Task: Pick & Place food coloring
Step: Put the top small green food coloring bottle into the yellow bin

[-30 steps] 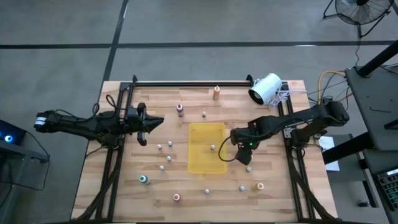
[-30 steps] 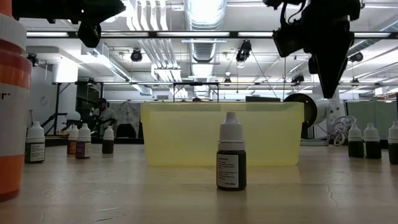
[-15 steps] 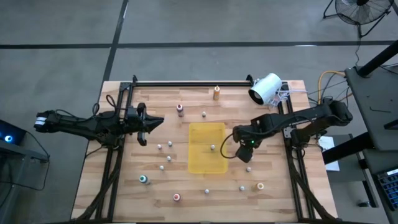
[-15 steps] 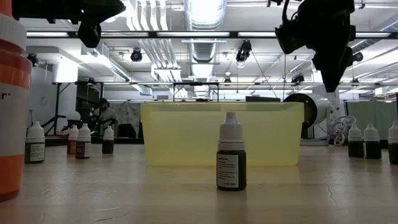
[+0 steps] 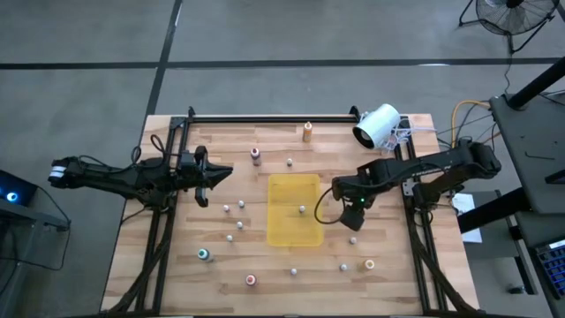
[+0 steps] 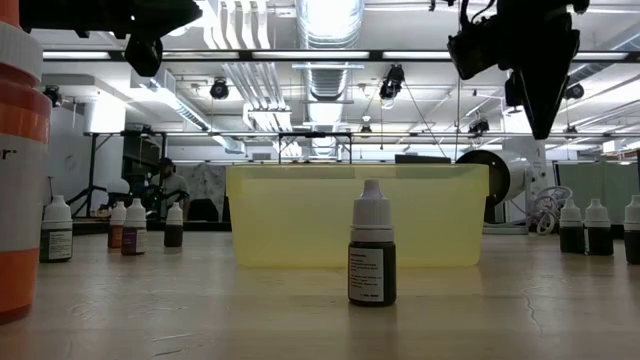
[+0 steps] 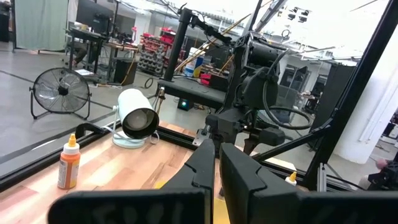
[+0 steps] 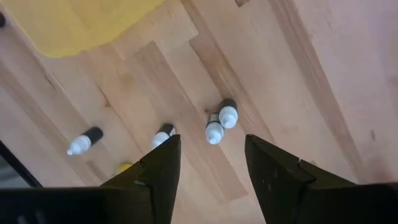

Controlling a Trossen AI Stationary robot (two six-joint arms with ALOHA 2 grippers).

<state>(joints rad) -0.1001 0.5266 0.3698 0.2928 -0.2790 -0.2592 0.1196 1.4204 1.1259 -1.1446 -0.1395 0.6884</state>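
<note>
Wooden table (image 5: 177, 256): open right gripper (image 5: 352, 210) hovers over two bottles (image 8: 221, 122) near the right edge, ready to descend; left gripper (image 5: 205, 177) closed.

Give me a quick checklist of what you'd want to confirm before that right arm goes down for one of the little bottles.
1. Right gripper open: ok, jaws apart.
2. Right gripper empty: ok, nothing between the fingers.
3. Target below: ok, a pair of small bottles stands side by side ahead of the fingers.
4. Room to take one alone: not ok, the two look to be touching.
5. Yellow tray has room: ok, only one bottle shows in it.
6. Left gripper clear: ok, shut, far across the table.
</note>
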